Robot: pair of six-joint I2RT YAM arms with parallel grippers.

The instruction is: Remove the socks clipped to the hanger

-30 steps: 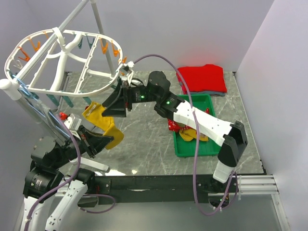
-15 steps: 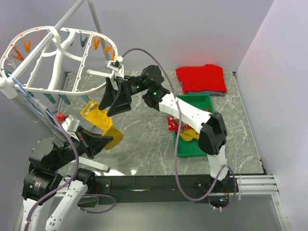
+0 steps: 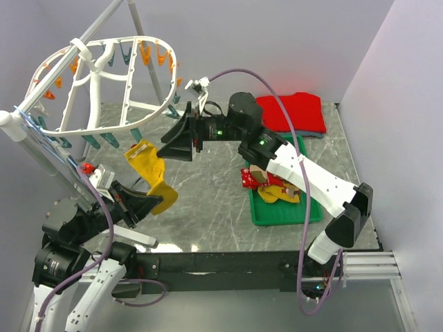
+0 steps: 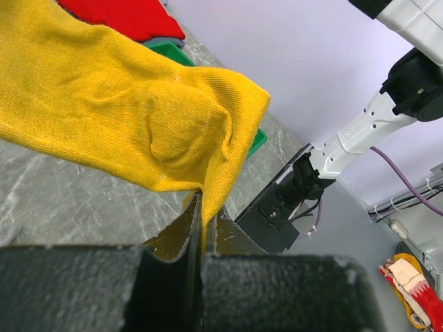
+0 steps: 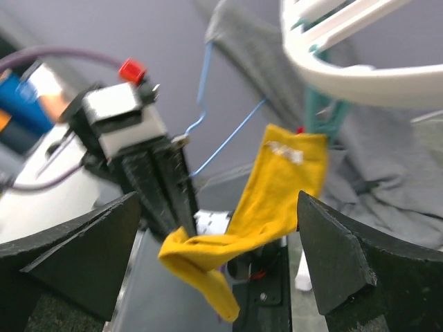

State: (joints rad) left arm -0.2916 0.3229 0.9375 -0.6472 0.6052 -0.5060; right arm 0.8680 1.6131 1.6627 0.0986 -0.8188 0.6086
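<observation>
Sock-stripping in progress: the left gripper [image 4: 202, 216] has its fingers pressed together on the lower end of the mustard-yellow sock [image 3: 149, 173], with a fold of fabric pinched between them. From that hand the sock runs up and away to a teal clip [image 5: 318, 114] on the rim of the white hanger [image 5: 346, 76]. The top of the sock appears to sit in that clip, and the low hold looks meant to draw the fabric taut and pull it free.

Facing it from the other side, the right gripper [image 3: 174, 142] is spread wide and holds nothing, poised just below the rim with the sock straight ahead of its fingers. It seems placed there to steady the hanger or to work the clip, since a tug from below could swing the tilted frame. Which of the two it is there for cannot be told.

Behind the right hand, beneath its own arm, a green tray [image 3: 280, 220] holds the socks [image 3: 263, 181] already off the hanger, red patterned ones and a yellow one, well apart from either set of fingers. Beyond the tray lies a folded red garment [image 3: 291, 114]. No other sock can be made out on the hanger from above, so this one looks to be the last.
</observation>
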